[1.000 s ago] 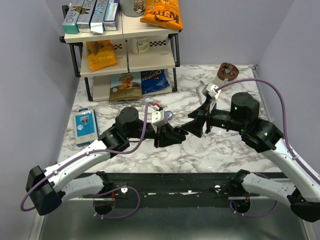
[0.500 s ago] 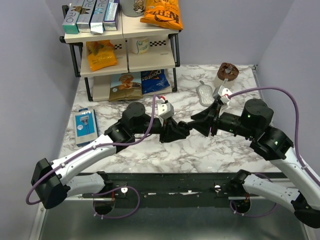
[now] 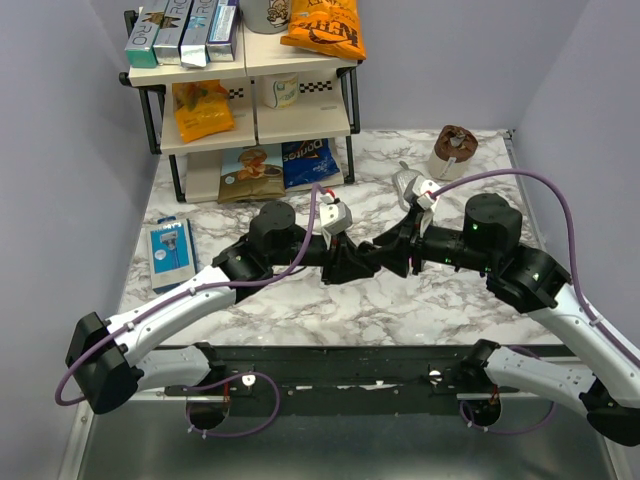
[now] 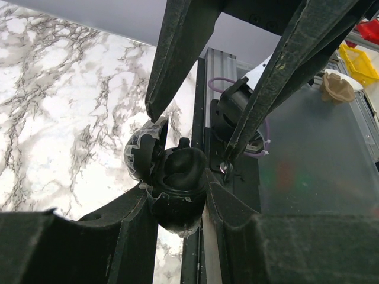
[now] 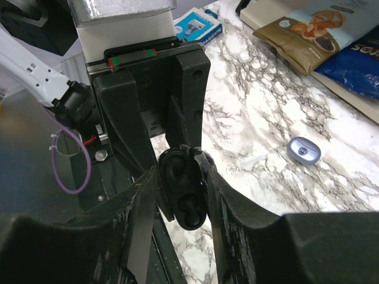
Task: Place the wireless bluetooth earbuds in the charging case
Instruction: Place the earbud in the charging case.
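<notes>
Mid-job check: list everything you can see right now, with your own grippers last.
charging case: one, black, lid open, held above the table
earbuds: cannot tell apart from the case's black interior
lavender pod: one, lying on the marble
blue box: one, table's left side
brown-topped cup: one, far right corner
grey oval item: one, partly hidden by the right arm
shelf rack: one, cream, far left
snack bags: four, orange, tan and blue, on and under the rack
table: one, white marble
left gripper: black, shut on the charging case
right gripper: black, fingers either side of the case, grip unclear
</notes>
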Available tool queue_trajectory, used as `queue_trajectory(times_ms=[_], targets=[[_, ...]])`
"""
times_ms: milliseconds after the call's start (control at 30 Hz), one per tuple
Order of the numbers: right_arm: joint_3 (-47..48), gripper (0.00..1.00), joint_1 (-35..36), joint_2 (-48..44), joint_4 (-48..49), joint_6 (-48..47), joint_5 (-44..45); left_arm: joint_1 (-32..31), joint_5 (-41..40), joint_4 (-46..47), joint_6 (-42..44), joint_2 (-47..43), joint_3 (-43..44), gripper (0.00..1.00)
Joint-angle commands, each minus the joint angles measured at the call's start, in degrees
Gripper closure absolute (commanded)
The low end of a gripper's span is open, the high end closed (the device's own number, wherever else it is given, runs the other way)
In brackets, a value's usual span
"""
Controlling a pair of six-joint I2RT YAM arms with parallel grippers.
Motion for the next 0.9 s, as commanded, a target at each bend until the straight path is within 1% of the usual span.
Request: queue_trajectory(times_ms=[0, 200, 300, 333, 467, 533, 600, 633, 733, 867], targets=[[1.2, 0.52, 0.6, 0.2, -1.2, -0.9, 0.5, -0.2, -0.2, -0.2, -0.4, -0.1, 1.9, 1.00], [0.8, 0.52, 1.0, -0.3, -1.2, -0.8, 1.8, -0.2, -0.6, -1.0, -0.4, 0.6, 2.5, 1.00], [0.2, 0.49, 1.0, -2.6, 0.7, 0.4, 4.7, -0.2, -0.9, -1.2, -0.2, 0.8, 2.6, 1.00], [0.3, 0.46, 1.0, -2.9, 1.0, 0.4, 5.0, -0.2, -0.9, -1.2, -0.2, 0.8, 2.5, 1.00], [1.2, 0.43, 1.1, -3.3, 0.5, 0.6, 4.8, -0.2, -0.7, -0.7, -0.7, 0.7, 2.0, 1.00], [1.5, 0.45, 1.0, -2.9, -0.4, 0.4, 4.1, -0.2, -0.7, -0.3, -0.9, 0.6, 1.8, 1.00], [1.9, 0.49, 1.0, -2.7, -0.9, 0.2, 2.9, -0.2, -0.7, -0.4, -1.2, 0.6, 1.9, 1.00], [2.0, 0.52, 1.0, -2.2, -1.6, 0.2, 2.4, -0.2, -0.8, -0.3, -1.2, 0.6, 1.9, 1.00], [2.5, 0.53, 1.0, -0.7, -3.3, -0.4, 1.4, -0.2, -1.0, -0.4, -1.4, 0.5, 2.2, 1.00], [1.7, 0.52, 1.0, -0.7, -2.7, -0.1, 1.1, -0.2, -1.2, -0.5, -1.4, 0.6, 2.4, 1.00]])
